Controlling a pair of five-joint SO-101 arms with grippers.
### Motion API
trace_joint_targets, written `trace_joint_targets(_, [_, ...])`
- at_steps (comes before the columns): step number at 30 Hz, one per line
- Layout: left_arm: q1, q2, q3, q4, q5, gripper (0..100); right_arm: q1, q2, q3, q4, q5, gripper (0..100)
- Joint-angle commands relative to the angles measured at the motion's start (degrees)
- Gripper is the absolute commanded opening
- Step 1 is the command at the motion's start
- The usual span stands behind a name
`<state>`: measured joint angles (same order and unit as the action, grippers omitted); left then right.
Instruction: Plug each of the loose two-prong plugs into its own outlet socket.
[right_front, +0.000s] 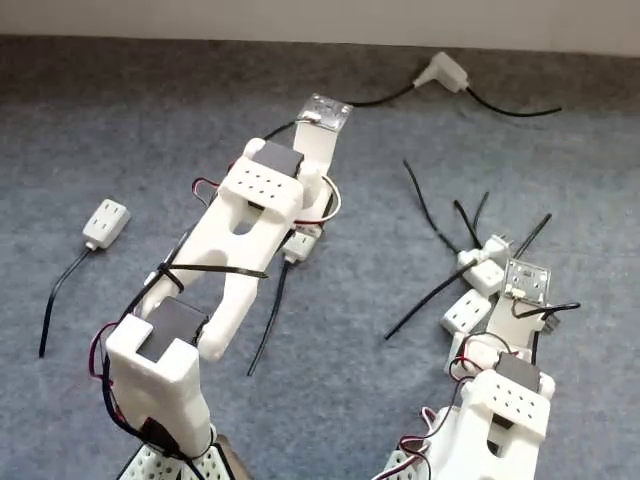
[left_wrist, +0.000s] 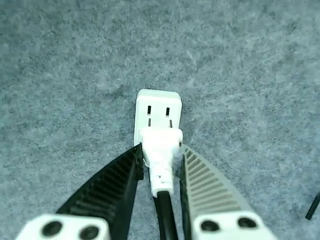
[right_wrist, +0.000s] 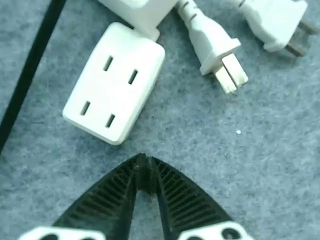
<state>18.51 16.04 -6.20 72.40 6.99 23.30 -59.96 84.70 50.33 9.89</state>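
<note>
White two-prong plug (left_wrist: 160, 140) is clamped by left gripper (left_wrist: 160, 152) fingers, pressed against white plastic outlet block (left_wrist: 159, 102) mid grey counter (left_wrist: 250, 60); seating unclear. Block is unbraced: it could be shoved away, prongs left half-in. Right gripper (right_wrist: 146, 165) fingers are shut, empty, near second white outlet block (right_wrist: 115, 82).

The grey table cover (left_wrist: 240, 60) looks like rough, matt felt cloth, while the white rectangular outlet block (left_wrist: 158, 107) and the white two-prong plug (left_wrist: 160, 150) are smooth, slightly glossy plastic, and the plug's black cord (left_wrist: 167, 215) seems smooth rubber.
</note>
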Motion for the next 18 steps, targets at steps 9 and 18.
trace_joint_targets(9, [-1.01, -0.31, -1.8, -2.81, 1.23, 1, -0.48, 0.22, -0.31, -1.1, -0.62, 0.6])
trace_joint_targets(18, [-0.66, 3.21, -2.42, -2.9, 1.23, 1, -0.48, 0.22, -0.31, -1.1, -0.62, 0.6])
